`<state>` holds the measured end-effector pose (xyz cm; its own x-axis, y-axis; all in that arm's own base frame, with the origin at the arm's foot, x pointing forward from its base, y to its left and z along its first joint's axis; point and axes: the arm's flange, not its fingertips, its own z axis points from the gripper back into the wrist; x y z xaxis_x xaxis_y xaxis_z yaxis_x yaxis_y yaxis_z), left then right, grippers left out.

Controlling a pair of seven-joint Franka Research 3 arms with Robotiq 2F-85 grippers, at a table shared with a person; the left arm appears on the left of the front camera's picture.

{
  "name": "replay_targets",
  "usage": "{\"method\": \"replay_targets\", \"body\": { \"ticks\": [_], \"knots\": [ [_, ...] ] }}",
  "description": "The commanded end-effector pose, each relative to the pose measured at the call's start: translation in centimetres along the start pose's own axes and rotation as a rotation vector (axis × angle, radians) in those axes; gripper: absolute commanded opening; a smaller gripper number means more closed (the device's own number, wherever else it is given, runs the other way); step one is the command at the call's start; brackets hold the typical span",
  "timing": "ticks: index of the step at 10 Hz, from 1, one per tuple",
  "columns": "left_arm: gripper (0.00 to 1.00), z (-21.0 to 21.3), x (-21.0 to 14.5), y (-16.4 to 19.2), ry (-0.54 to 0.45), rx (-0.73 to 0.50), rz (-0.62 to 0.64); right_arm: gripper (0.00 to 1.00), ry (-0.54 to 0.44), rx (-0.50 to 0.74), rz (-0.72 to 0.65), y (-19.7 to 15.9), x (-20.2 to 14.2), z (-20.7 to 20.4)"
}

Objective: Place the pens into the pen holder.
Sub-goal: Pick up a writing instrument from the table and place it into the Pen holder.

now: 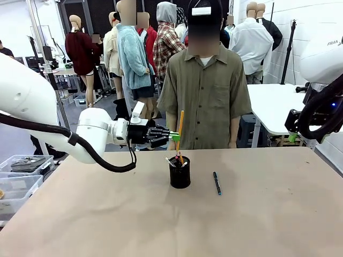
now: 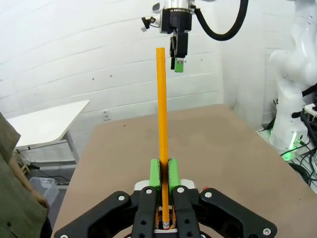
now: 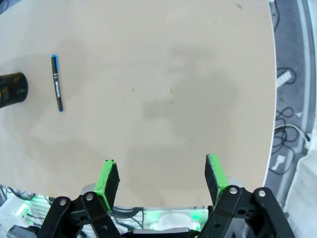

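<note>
While jaws of the left gripper (image 1: 174, 136) clamp a yellow-orange pencil (image 1: 180, 128) upright over the black mesh pen holder (image 1: 180, 176) at centre frame, the right gripper (image 3: 162, 173) has its jaws apart. A dark blue-ended pen (image 1: 217, 183) lies just right of the holder.

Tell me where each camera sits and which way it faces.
Front view: fixed on the robot's side, facing across the table at the person; the left pincer shows, clamping the pencil over the pen holder.
Left wrist view: on the left wrist, looking past that pencil, level over the table toward the right pincer.
Right wrist view: on the right wrist, looking down between its open fingers at the table.
Shared: front and right wrist views both show the dark pen and the pen holder.
</note>
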<state>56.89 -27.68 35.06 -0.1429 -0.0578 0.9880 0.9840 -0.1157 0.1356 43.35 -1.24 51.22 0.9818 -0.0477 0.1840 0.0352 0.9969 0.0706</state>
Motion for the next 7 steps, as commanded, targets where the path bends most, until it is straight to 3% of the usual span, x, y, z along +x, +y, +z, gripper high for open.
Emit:
{"method": "replay_targets", "body": {
  "ticks": [1, 7],
  "knots": [
    [0.00, -0.4, -0.5, 1.6, 0.005, -0.036, 0.013, 0.86, -0.014, -0.035, -0.002, 0.0, -0.2, -0.3],
    [0.00, -0.1, -2.0, 2.3, 0.036, -0.045, 0.045, 0.86, -0.014, -0.035, -0.002, 0.0, -0.2, -0.3]
  ]
}}
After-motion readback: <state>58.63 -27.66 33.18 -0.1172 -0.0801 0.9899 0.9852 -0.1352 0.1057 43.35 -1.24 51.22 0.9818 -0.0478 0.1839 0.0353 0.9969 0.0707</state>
